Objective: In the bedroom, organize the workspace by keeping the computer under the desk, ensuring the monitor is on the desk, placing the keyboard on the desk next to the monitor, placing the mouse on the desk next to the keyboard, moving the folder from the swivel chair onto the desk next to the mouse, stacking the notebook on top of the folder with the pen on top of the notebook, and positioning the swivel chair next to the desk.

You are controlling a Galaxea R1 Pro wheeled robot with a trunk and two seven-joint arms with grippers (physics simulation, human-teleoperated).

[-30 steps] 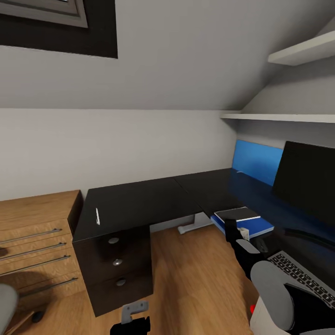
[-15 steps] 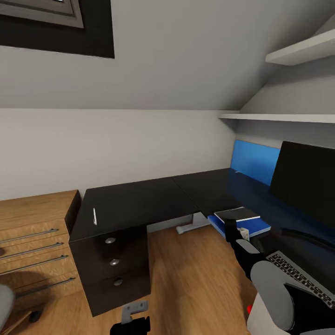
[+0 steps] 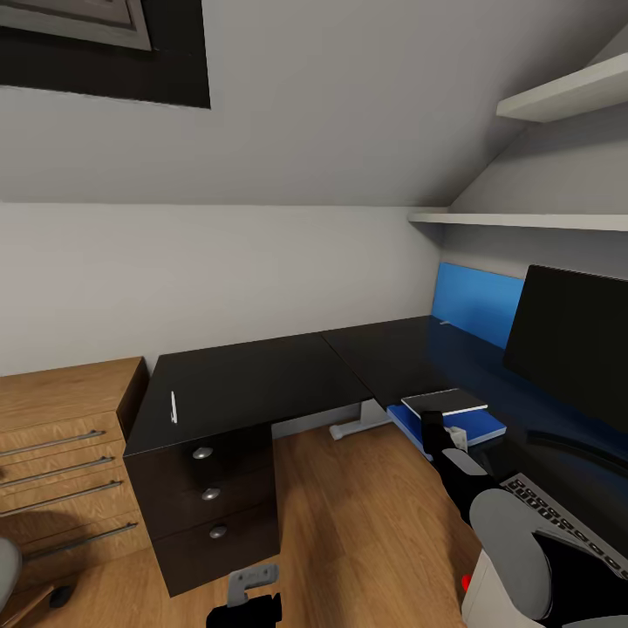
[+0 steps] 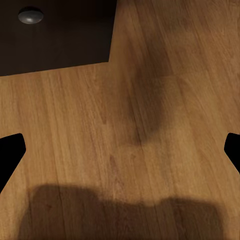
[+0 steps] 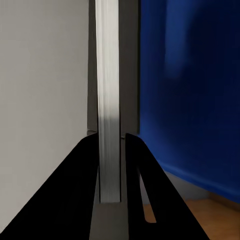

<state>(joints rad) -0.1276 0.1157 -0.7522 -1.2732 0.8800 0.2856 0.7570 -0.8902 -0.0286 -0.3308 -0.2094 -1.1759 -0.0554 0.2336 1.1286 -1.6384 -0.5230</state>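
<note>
While the right gripper (image 5: 112, 170) is clamped on the edge of the notebook (image 3: 443, 402), that thin grey booklet is held just above the blue folder (image 3: 453, 420), which sits on the near edge of the desk (image 3: 253, 379). In the right wrist view the black fingers (image 5: 82, 180) pinch the notebook's pale page edge, with the folder's blue surface just beside it. In the head view the right arm reaches from the lower right corner up to the notebook.

The left gripper (image 4: 120, 150) hangs low over the wood floor (image 4: 100, 125), its jaws wide apart, each fingertip showing at an opposite side of the left wrist view. A corner of the dark drawer unit (image 3: 209, 501) with a round silver knob (image 4: 30, 16) shows there too.

The pen (image 3: 173, 406) lies on the far left part of the desk, above the drawers and well apart from the folder. The monitor (image 3: 571, 344) stands on the desk's right wing, in front of a blue panel (image 3: 475, 301). The keyboard (image 3: 571, 528) rests on the desk below the monitor, partly hidden by the right arm. A light wooden dresser (image 3: 61, 453) stands just left of the drawer unit, and white shelves (image 3: 523, 220) run along the wall above the monitor.
</note>
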